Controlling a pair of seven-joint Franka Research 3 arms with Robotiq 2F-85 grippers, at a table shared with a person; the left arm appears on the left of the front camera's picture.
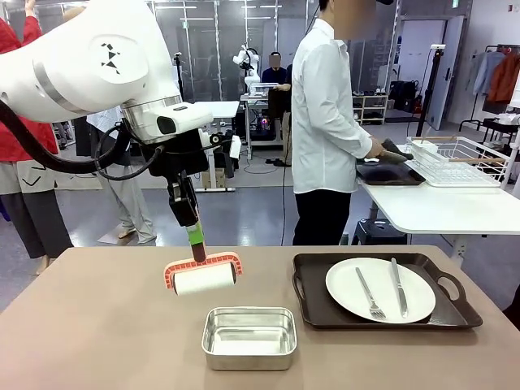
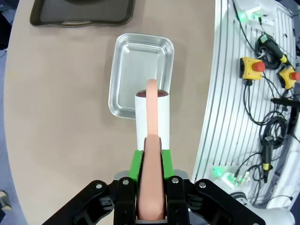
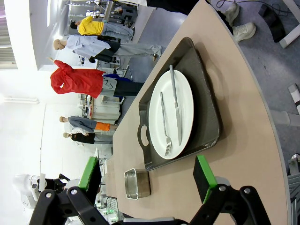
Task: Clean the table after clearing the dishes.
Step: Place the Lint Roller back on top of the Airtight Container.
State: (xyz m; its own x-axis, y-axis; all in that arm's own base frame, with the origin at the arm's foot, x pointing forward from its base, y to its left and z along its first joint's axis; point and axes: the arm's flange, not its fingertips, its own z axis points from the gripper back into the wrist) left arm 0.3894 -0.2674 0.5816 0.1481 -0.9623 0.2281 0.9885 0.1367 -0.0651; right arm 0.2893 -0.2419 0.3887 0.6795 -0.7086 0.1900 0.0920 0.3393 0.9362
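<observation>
On the tabletop [image 1: 97, 325], at about two o'clock from the steel pan [image 1: 249, 337], one of the dishes is not yet cleared: a white plate [image 1: 380, 288] carrying a fork [image 1: 370, 296] and knife [image 1: 397, 286], set on a dark tray [image 1: 313, 301]. At ten o'clock from the pan, the left gripper [image 1: 195, 240] is clamped on the handle of a lint roller [image 1: 205, 278], with the white roll pointing down at the bare surface. We read that as the cleaning tool held ready while the clearing finishes. The roll does not touch the surface.

At the far side, toward one o'clock, a person [image 1: 325, 122] has turned to a smaller white table [image 1: 439, 207] with a hand on a second tray [image 1: 388, 173] beside a wire rack [image 1: 459, 158]. That is probably where the cleared things go.

The left wrist view adds what the front view cannot. It shows the green pads pressed flat on both sides of the salmon handle, with the roll overlapping the pan's near rim in that view. The right wrist view shows the right gripper [image 3: 146, 164] spread wide and holding nothing, looking along the tray's length, perhaps placed to deal with it.
</observation>
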